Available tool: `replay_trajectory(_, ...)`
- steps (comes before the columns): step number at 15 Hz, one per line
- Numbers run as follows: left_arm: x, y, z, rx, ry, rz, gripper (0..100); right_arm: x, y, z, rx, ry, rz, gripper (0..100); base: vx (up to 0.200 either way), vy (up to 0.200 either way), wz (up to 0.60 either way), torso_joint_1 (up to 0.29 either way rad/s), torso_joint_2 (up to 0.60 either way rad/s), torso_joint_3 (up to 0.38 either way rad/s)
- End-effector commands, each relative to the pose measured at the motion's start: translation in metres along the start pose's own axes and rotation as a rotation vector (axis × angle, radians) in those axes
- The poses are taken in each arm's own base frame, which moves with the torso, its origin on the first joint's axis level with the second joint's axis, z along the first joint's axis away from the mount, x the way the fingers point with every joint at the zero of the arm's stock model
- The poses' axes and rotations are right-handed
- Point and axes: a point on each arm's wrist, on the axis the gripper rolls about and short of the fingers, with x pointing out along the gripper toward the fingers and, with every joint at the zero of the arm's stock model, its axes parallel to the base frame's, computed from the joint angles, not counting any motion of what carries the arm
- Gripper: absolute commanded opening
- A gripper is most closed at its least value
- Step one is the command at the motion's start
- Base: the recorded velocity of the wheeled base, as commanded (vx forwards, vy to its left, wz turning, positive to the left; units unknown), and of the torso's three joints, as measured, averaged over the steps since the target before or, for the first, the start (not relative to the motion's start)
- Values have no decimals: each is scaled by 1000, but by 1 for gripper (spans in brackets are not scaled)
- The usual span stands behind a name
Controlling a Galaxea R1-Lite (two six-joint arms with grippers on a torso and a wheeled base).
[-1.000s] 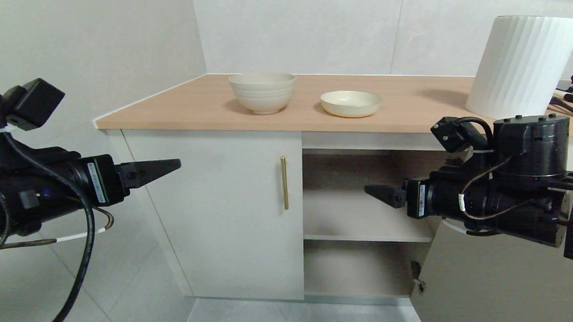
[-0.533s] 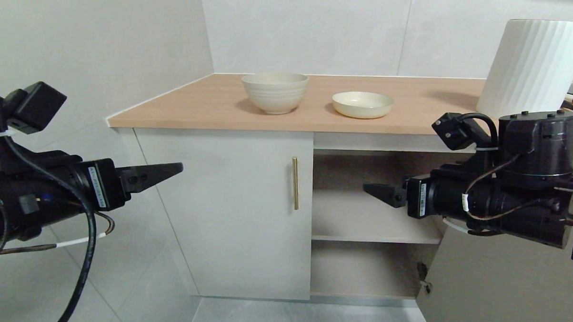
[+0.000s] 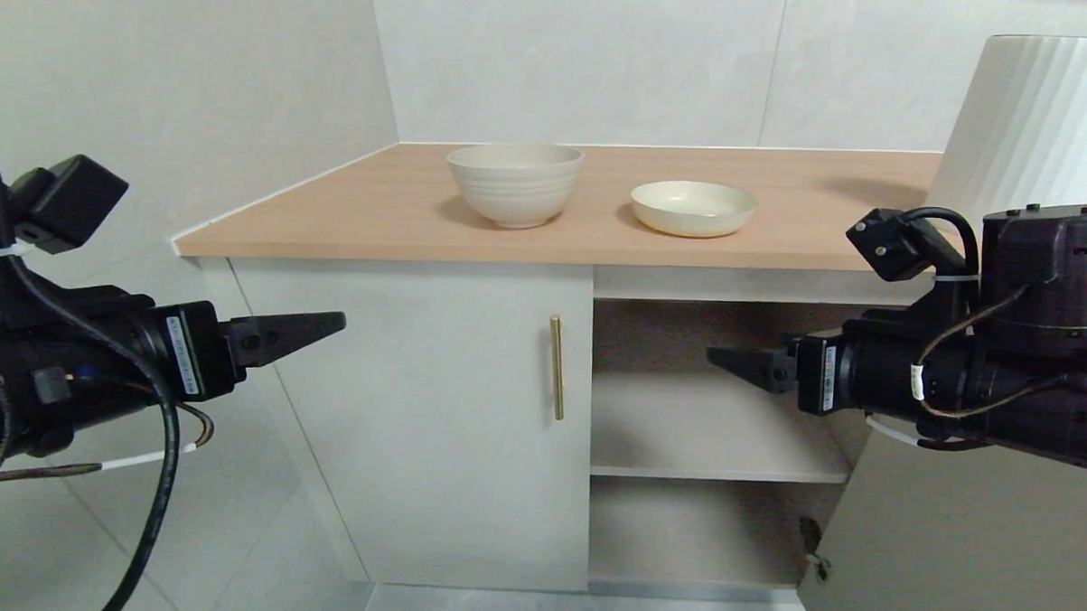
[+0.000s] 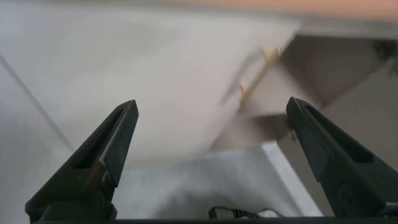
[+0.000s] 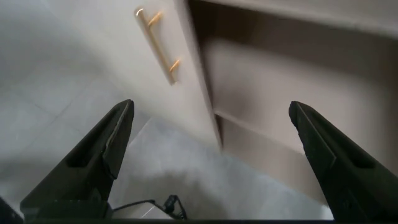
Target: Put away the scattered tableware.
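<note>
On the wooden countertop (image 3: 393, 219) stand a deep ribbed cream bowl (image 3: 514, 182) and, to its right, a shallow cream plate (image 3: 692, 208). My left gripper (image 3: 321, 323) hangs below counter height, to the left of the cabinet's closed door, pointing right. In the left wrist view the left gripper (image 4: 211, 109) is open and holds nothing. My right gripper (image 3: 731, 359) is in front of the open cabinet compartment, pointing left, level with the space above the shelf (image 3: 711, 429). In the right wrist view the right gripper (image 5: 211, 107) is open and holds nothing.
The cabinet's left door is shut and has a gold handle (image 3: 556, 367). Its right door (image 3: 951, 546) is swung open below my right arm. A tall white ribbed cylinder (image 3: 1038, 124) stands on the counter at the right. Walls close off the left and back.
The head view has shifted, with the counter now sitting a little lower and to the right. Bowl and plate have not moved on the counter. Both arms keep about the same pose.
</note>
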Motion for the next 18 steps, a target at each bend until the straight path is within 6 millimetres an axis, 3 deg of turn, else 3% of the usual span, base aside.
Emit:
replay_trajectory(1,1,1,0,-2,0,3,100,-12,3,6,-1,-22,15,100,0,0,0,0,0,0)
replay_trajectory(13,-2,0,1,0,-7,0,100,-13,3,2,26,-13,32,100,0,0,0,0,0,0)
replay_trajectory(18,3,1,-1,-2,10,2,100,-11,2,1,21,-6,28,100,0,0,0,88,-287,-253)
